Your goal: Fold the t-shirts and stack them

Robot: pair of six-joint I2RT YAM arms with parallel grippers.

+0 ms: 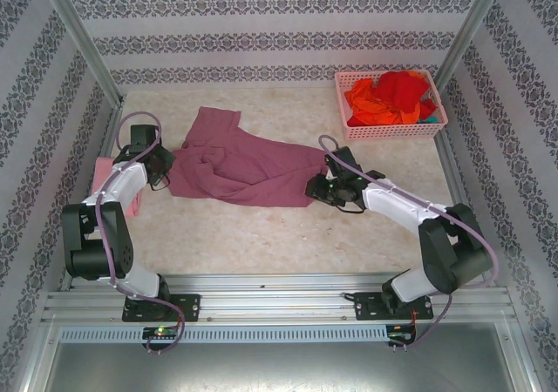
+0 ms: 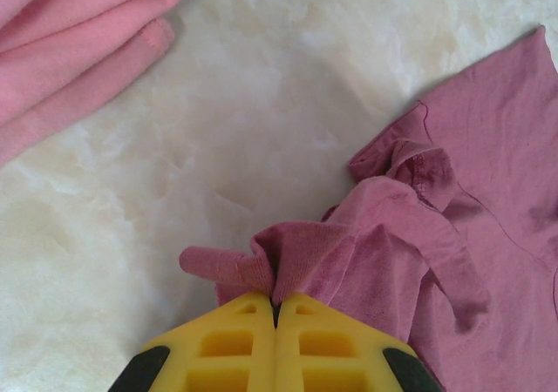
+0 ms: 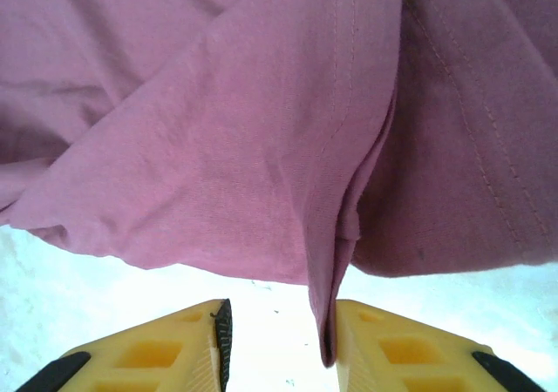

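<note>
Left gripper pinches the mauve shirt. Right gripper stands narrowly open, cloth perhaps touching it. Basket of red shirts at one o'clock.

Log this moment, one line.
left gripper shut on mauve t-shirt | right gripper open at its edge | light pink t-shirt folded | basket holds red t-shirt, orange t-shirt

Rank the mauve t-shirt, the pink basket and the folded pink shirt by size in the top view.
Largest to smallest:
1. mauve t-shirt
2. pink basket
3. folded pink shirt, smallest as seen, though the left arm hides most of it.
</note>
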